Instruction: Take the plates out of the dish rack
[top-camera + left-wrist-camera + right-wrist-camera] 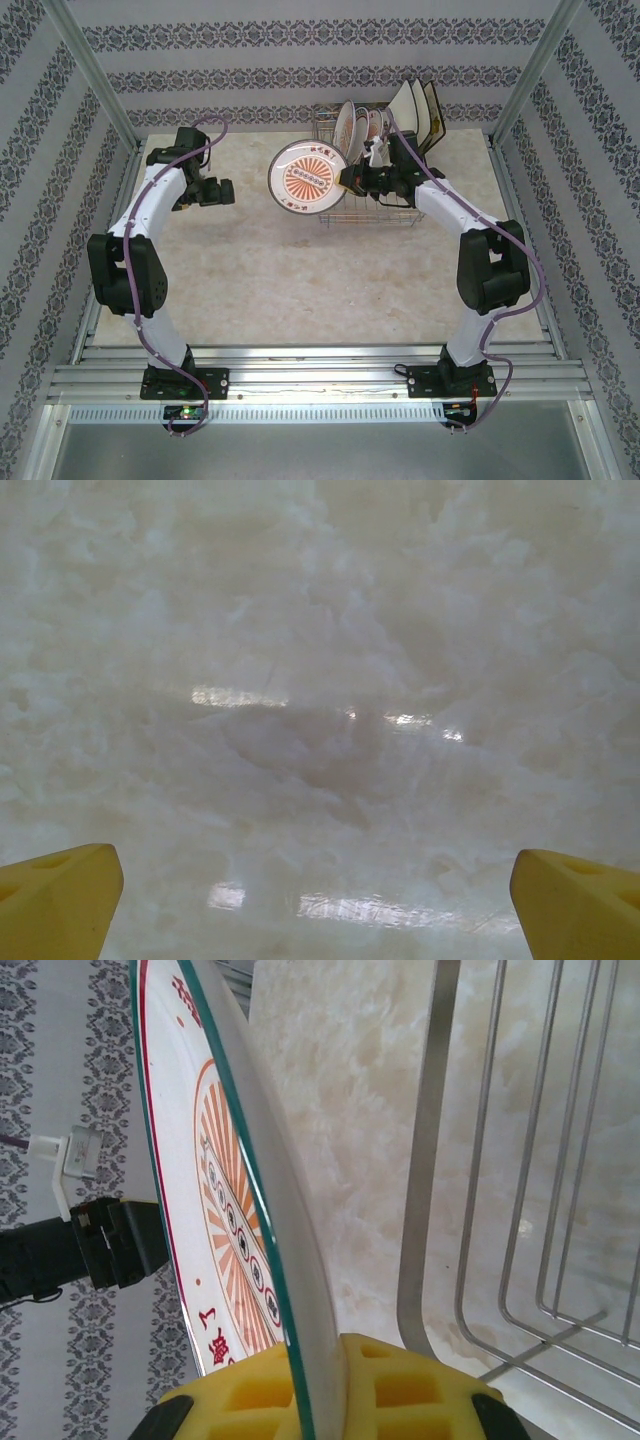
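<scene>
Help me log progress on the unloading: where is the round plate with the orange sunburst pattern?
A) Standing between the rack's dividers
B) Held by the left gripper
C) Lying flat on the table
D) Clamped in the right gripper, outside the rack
D: the plate has its rim pinched between the yellow fingers of the right gripper, held face up to the left of the dish rack.

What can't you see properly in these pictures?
- Count of plates in the dish rack: top view, they overlap and the right arm covers some.
- Writing on the held plate: tiny from above, slanted in right wrist view.
- Left claw: left wrist view, cut by bottom edge.
</scene>
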You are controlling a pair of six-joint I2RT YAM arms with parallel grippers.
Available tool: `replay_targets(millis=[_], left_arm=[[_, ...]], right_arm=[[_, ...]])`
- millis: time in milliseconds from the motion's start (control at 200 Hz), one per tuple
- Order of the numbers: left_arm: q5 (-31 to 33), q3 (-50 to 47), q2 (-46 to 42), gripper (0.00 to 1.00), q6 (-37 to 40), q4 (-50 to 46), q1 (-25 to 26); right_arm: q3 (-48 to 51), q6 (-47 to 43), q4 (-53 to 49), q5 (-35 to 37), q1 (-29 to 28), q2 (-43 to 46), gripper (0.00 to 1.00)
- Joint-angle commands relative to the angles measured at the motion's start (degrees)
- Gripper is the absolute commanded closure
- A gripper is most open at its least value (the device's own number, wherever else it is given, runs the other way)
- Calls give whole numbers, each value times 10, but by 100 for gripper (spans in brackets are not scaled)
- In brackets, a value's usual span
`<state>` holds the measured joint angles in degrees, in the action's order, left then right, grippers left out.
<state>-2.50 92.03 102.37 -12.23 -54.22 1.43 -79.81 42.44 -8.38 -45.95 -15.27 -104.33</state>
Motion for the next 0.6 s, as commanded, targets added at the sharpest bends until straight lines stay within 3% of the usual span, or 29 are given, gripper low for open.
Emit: replay_targets(millis=[0, 215, 420, 595], left_arm=[[-56, 0, -36, 0, 11, 34, 1], [-238, -45, -88, 0, 11, 130, -3], [-390, -75, -99, 0, -35, 233, -6], [-443, -103, -83, 0, -81, 314, -6]], right_arm=[[-31, 10, 35, -29, -11, -15, 100], [-75, 6, 21, -37, -20, -47, 100], [-105, 18, 29, -47, -33, -64, 100], [-128, 19, 25, -59, -42, -71, 100]])
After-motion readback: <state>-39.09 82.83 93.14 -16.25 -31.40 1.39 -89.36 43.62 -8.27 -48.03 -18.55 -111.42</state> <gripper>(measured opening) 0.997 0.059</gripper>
